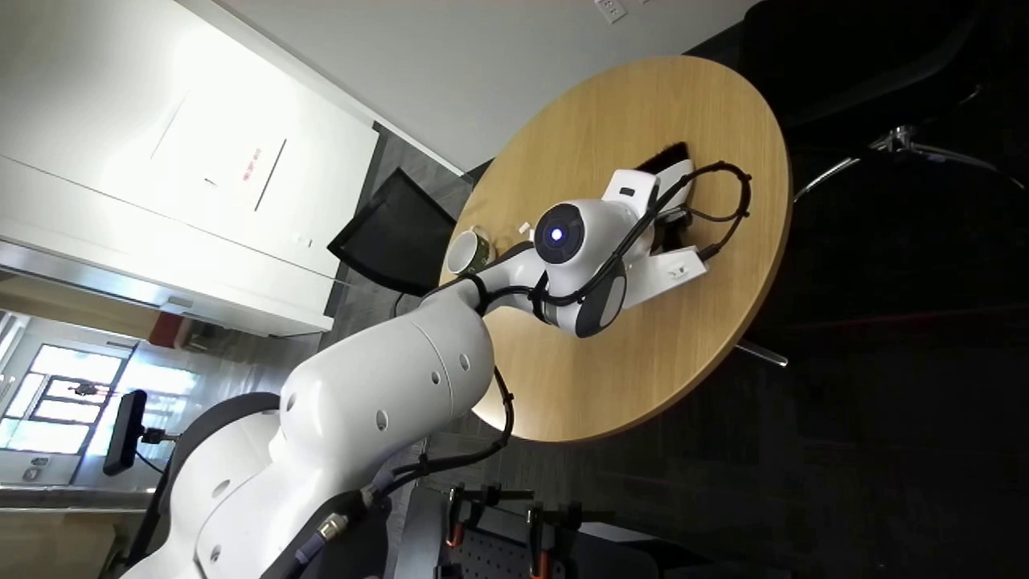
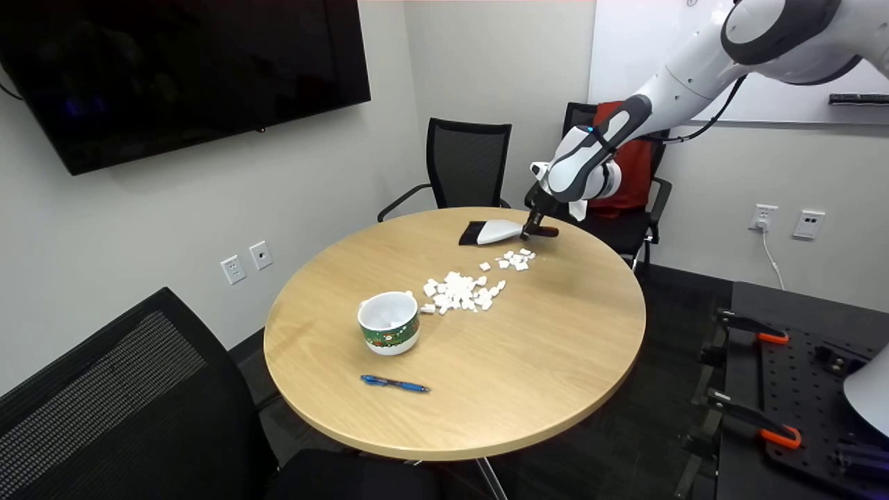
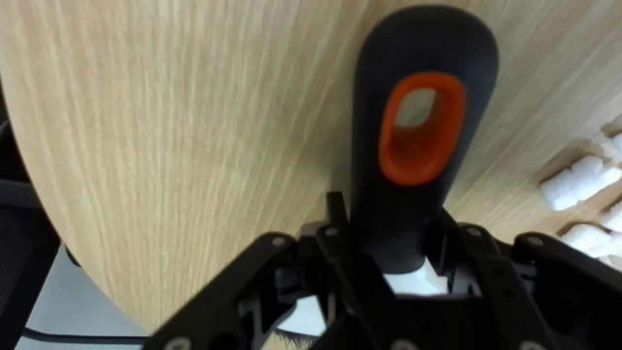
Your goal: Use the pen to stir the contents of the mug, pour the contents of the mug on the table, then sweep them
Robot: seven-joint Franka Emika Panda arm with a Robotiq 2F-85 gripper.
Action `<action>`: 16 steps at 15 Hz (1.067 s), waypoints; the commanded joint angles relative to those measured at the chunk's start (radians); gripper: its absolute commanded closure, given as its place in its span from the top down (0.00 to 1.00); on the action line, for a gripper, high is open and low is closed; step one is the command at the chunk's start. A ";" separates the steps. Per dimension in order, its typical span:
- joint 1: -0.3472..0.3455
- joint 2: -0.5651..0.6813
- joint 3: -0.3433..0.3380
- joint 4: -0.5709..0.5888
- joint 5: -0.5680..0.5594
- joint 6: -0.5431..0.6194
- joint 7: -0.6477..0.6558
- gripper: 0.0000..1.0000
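Around the table (image 2: 555, 340) stand chairs (image 2: 469, 163), white bits (image 2: 458, 292) lying between the mug (image 2: 390, 339) and the brush (image 2: 497, 232) the hand (image 3: 388, 216) grips.

The round honey-coloured tabletop (image 2: 555, 333) looks like smooth, fine-grained wood. Toward its far edge in an exterior view, the black-and-white fan-shaped brush (image 2: 497, 231) has rough bristles (image 2: 471, 233), a smooth plastic-looking head and a matt, rubbery handle (image 3: 427, 46). Nearer the front-left edge, the green-banded white round mug (image 2: 390, 338) resembles glazed ceramic, the slim blue pen (image 2: 396, 384) plastic. Small white chunks (image 2: 458, 292) look matt.
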 commanded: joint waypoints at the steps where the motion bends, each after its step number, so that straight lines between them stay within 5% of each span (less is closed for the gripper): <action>1: -0.003 -0.094 0.011 -0.044 0.015 -0.066 -0.020 0.15; 9: 0.046 -0.200 0.019 -0.030 0.046 -0.168 -0.128 0.15; 16: 0.061 -0.215 0.095 -0.021 0.135 -0.178 -0.291 0.15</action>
